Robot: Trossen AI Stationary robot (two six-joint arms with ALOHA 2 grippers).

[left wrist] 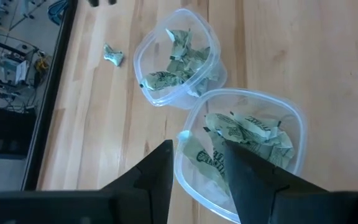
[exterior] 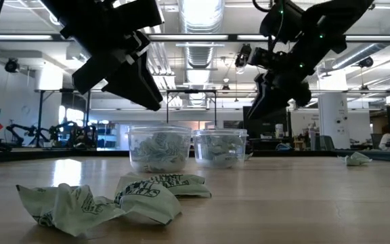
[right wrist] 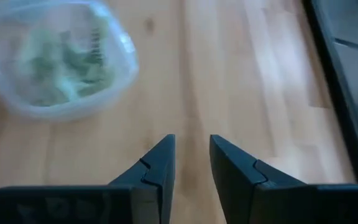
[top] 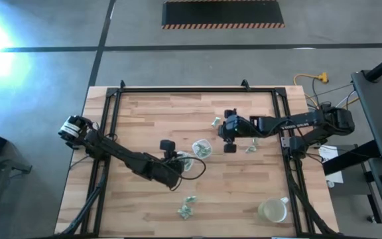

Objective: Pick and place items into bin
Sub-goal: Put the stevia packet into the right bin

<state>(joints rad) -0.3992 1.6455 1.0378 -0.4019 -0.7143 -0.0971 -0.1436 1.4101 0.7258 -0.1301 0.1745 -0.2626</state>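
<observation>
We see the wooden bench (top: 144,119) from above, its near edge cut off by the frame. The left arm reaches in to the two clear tubs at mid-bench; the left end effector (left wrist: 196,163) hangs over the nearer tub (left wrist: 291,124), fingers apart with nothing between them, though in the overhead view the arm hides much of this tub. The second tub (left wrist: 148,50) touches it, and both hold crumpled green-and-white items (left wrist: 244,134). The right end effector (right wrist: 191,158) hovers over bare wood just beside a tub, fingers slightly apart and gripping nothing that we can see. A yellowish-white mug (top: 274,210) stands near the bench's front right corner. Loose items lie scattered: a cluster near the front edge (top: 186,207), one near the right end effector (top: 215,121), another (top: 251,147) partly hidden by the right arm. Their print is too small to read.
</observation>
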